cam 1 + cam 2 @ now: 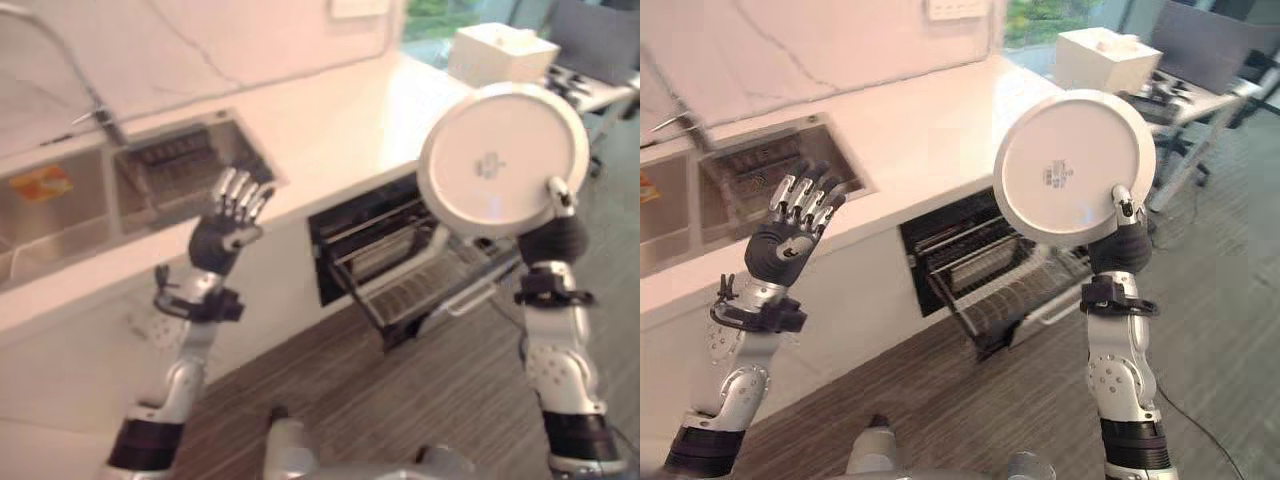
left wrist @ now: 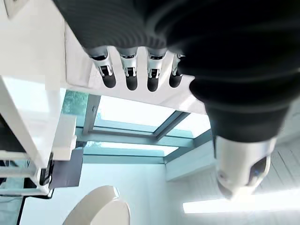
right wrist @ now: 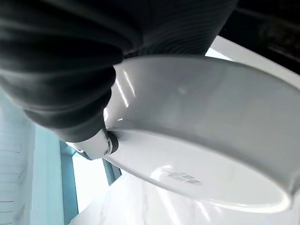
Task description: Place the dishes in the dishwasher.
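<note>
Your right hand (image 1: 1127,232) pinches the white plate (image 1: 1072,168); its wrist view shows the thumb (image 3: 101,144) on the underside. Left hand (image 1: 790,228), at 9 o'clock, is spread. The dishwasher rack (image 1: 1015,290) holds nothing you can make out.

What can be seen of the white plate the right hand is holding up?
The plate is round, white and glossy, seemingly ceramic, with a raised foot ring and a small dark mark at its centre. It is held upright in the air, underside facing the head camera, above the open dishwasher and its pulled-out rack. The right hand grips its lower edge, thumb over the rim. Nothing else touches it.
</note>
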Controlling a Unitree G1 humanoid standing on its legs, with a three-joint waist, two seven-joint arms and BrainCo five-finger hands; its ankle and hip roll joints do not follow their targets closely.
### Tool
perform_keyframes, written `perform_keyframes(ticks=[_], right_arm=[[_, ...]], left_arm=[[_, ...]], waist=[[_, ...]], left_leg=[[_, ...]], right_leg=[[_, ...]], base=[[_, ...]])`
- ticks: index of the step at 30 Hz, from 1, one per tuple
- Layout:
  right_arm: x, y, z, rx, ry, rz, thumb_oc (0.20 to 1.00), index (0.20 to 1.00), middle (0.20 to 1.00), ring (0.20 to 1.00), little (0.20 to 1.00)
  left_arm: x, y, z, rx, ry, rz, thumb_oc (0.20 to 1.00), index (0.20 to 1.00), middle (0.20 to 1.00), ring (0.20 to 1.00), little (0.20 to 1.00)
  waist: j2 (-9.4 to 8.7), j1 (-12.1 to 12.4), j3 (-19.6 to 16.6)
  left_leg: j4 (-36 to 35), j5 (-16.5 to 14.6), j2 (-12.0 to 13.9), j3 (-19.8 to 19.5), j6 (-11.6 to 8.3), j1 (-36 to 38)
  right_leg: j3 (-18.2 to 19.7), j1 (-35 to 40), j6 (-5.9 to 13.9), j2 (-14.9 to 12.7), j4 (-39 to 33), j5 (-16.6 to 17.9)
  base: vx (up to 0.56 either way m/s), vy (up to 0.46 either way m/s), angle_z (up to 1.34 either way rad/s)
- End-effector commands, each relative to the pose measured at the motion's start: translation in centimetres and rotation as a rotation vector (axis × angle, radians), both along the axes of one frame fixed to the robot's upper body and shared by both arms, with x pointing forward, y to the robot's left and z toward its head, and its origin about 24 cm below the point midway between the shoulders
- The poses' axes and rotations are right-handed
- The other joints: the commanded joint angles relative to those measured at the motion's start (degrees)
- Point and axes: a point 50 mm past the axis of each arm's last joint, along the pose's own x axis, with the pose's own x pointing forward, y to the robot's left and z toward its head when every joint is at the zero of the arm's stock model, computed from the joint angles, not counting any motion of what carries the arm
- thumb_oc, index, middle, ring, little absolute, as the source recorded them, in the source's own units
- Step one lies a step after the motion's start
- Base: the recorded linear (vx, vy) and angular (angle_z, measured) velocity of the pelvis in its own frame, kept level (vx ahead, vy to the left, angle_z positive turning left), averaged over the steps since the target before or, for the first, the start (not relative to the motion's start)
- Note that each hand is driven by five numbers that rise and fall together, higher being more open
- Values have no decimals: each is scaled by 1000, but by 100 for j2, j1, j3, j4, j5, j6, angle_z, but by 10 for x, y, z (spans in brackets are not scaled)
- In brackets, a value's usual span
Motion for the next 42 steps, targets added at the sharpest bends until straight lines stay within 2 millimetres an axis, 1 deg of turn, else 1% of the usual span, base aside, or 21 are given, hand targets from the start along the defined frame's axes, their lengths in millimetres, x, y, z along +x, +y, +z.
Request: perform_keyframes(ticks=[1,3,5,6,7,12,13,15,16,19,21,23,25,27,28,30,31,32,36,40,42], right_arm=[[-9,16,38,-26,-245,90,200,200,200,200,200],[-11,21,37,-19,-261,119,200,200,200,200,200],[-10,25,33,-22,-251,102,200,200,200,200,200],[-13,27,29,-30,-240,71,200,200,200,200,200],[-18,26,26,-32,-230,42,200,200,200,200,200],[-15,22,21,-45,-217,42,200,200,200,200,200],[-17,22,21,-29,-245,35,200,200,200,200,200],[-16,24,22,-33,-253,13,200,200,200,200,200],[-16,25,22,-27,-257,-8,200,200,200,200,200],[-20,27,24,-34,-268,-48,200,200,200,200,200],[-21,27,24,-53,-269,-68,200,200,200,200,200],[-23,22,21,-59,-258,-99,200,200,200,200,200],[-24,18,20,-54,-243,-123,200,200,200,200,200],[-25,19,20,-49,-250,-104,200,200,200,200,200],[-25,22,20,-40,-247,-89,200,200,200,200,200],[-26,24,21,-59,-243,-92,200,200,200,200,200],[-26,25,20,-83,-239,-110,200,200,200,200,200],[-24,25,20,-145,-233,-140,200,200,200,200,200],[-25,23,30,-387,-258,-246,200,200,200,200,200],[-31,15,41,-688,-315,-422,200,200,200,200,200],[-32,14,42,-755,-332,-445,200,200,200,200,200]], left_arm=[[-10,-4,33,64,-202,24,1000,1000,1000,1000,1000],[-12,-4,29,40,-199,7,1000,1000,1000,1000,1000],[-13,-5,27,48,-189,-15,1000,1000,1000,1000,1000],[-13,-8,26,60,-179,-49,1000,1000,1000,1000,1000],[-11,-11,26,67,-178,-83,1000,1000,1000,1000,1000],[-11,-17,31,103,-204,-75,1000,1000,1000,1000,1000],[-10,-17,31,107,-215,-69,1000,1000,1000,1000,1000],[-9,-18,31,109,-215,-75,1000,1000,1000,1000,1000],[-9,-19,31,117,-217,-78,1000,1000,1000,1000,1000],[-9,-18,29,140,-225,-76,1000,1000,1000,1000,1000],[-10,-16,29,145,-231,-70,1000,1000,1000,1000,1000],[-9,-13,30,156,-233,-62,1000,1000,1000,1000,1000],[-9,-11,29,190,-234,-33,1000,1000,1000,1000,1000],[-8,-12,29,215,-231,-11,1000,1000,1000,1000,1000],[-7,-12,27,218,-217,3,1000,1000,1000,1000,1000],[-5,-13,25,206,-195,11,1000,1000,1000,1000,1000],[-4,-12,24,188,-179,13,1000,1000,1000,1000,1000],[-3,-7,19,178,-150,65,1000,1000,1000,1000,1000],[-5,6,4,202,-59,182,1000,1000,1000,1000,1000],[-19,30,-34,200,132,308,1000,1000,1000,1000,1000],[-23,33,-43,201,172,330,1000,1000,1000,1000,1000]], waist=[[-243,106,-2],[-139,153,-15],[-56,199,-26],[-10,186,-37],[-24,165,8],[-108,245,-26],[-171,305,-43],[-189,341,-34],[-195,362,-19],[-184,332,18],[-187,281,28],[-265,272,32],[-334,259,48],[-359,229,71],[-371,134,110],[-388,48,123],[-399,50,126],[-435,113,86],[-457,207,6],[-425,319,-55],[-423,344,-53]], left_leg=[[792,-1083,-496,-19,-74,-47],[792,-1139,-988,262,26,-79],[792,-1248,-1235,427,98,-93],[792,-1280,-1329,674,146,-128],[792,-1285,-1388,764,157,-135],[792,-1449,-1731,293,358,-148],[792,-1524,-1846,215,467,-106],[792,-1572,-1895,151,520,-75],[792,-1593,-1920,71,583,-63],[792,-1578,-1958,-96,725,-87],[792,-1544,-1960,-138,758,-139],[792,-1531,-1992,-133,747,-160],[792,-1556,-1963,-86,705,-152],[792,-1598,-1926,-76,683,-127],[792,-1646,-1908,-153,680,-81],[792,-1707,-1891,-224,695,-55],[792,-1726,-1875,-256,694,-48],[792,-1732,-1774,-192,643,-43],[792,-1709,-1601,-135,532,-24],[792,-1691,-1467,-152,420,10],[792,-1681,-1453,-167,403,11]], right_leg=[[234,540,253,-29,-1443,889],[-51,610,202,-39,-1443,786],[-261,696,219,-25,-1443,783],[-476,807,240,-7,-1443,766],[-626,983,257,23,-1443,707],[-604,1083,297,54,-1443,656],[-668,1150,344,-10,-1443,732],[-717,1210,340,-17,-1443,838],[-728,1290,336,22,-1443,999],[-546,1500,343,275,-1443,1478],[-406,1418,307,362,-1443,1558],[-250,1297,263,259,-1443,1312],[-103,1025,288,-34,-1443,1172],[95,791,338,-167,-1443,1245],[437,553,380,-196,-1443,1354],[808,363,420,-127,-1443,1382],[857,319,451,-126,-1443,1384],[625,363,482,-175,-1443,1280],[504,417,498,-119,-1443,1063],[429,514,415,-21,-1443,872],[409,534,400,-9,-1443,853]], base=[[-185,-593,-41],[-67,-288,13],[68,-92,75],[184,-57,64],[180,-14,67],[152,167,51],[193,257,-23],[186,244,-14],[167,194,8],[160,157,13],[87,39,29],[59,-57,28],[57,-121,11],[71,-182,7],[99,-242,2],[85,-228,27],[66,-331,75],[47,-326,80],[30,-219,29],[45,-148,-5],[24,-97,3]])
